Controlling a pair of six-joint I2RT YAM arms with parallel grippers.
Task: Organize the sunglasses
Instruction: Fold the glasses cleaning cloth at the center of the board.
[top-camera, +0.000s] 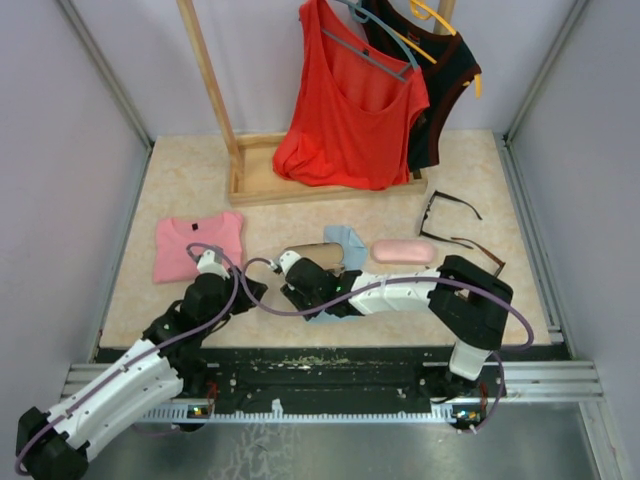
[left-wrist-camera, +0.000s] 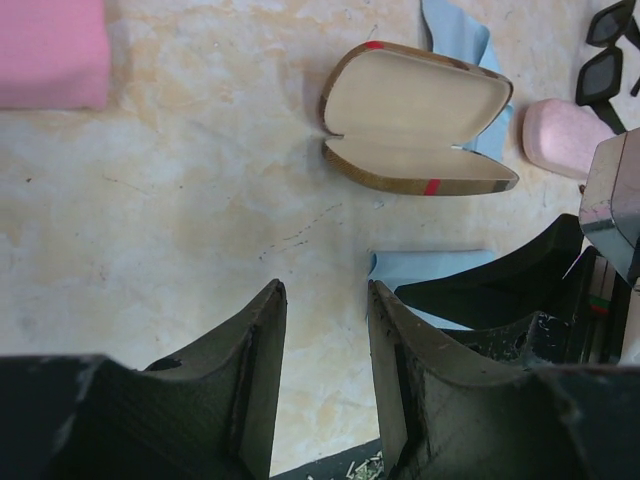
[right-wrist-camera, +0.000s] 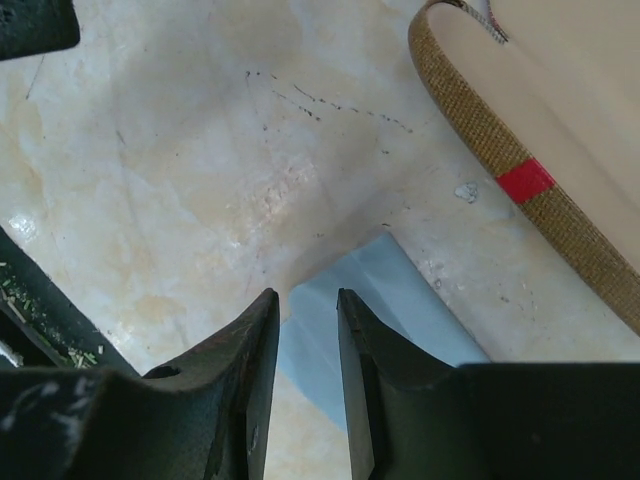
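Observation:
Both sunglasses lie at the far right of the table: the black-framed pair (top-camera: 446, 206) (left-wrist-camera: 607, 48) and the slim reddish-brown pair (top-camera: 481, 251). Neither gripper is near them. My right gripper (top-camera: 297, 297) (right-wrist-camera: 307, 295) hangs low over a corner of a flat blue cloth (right-wrist-camera: 385, 300) (top-camera: 325, 314), its jaws a little apart and holding nothing. Beside it on the left, my left gripper (top-camera: 250, 292) (left-wrist-camera: 325, 295) stands open over bare table. The brown plaid case (top-camera: 312, 254) (left-wrist-camera: 415, 130) lies open and empty just beyond both grippers. The oblong pink case (top-camera: 403, 251) (left-wrist-camera: 562, 136) lies shut to its right.
A second blue cloth (top-camera: 346, 243) sticks out behind the plaid case. A folded pink shirt (top-camera: 198, 244) lies at the left. At the back stands a wooden rack base (top-camera: 258, 186) with a red top (top-camera: 350, 115) and a black top (top-camera: 447, 85) on hangers.

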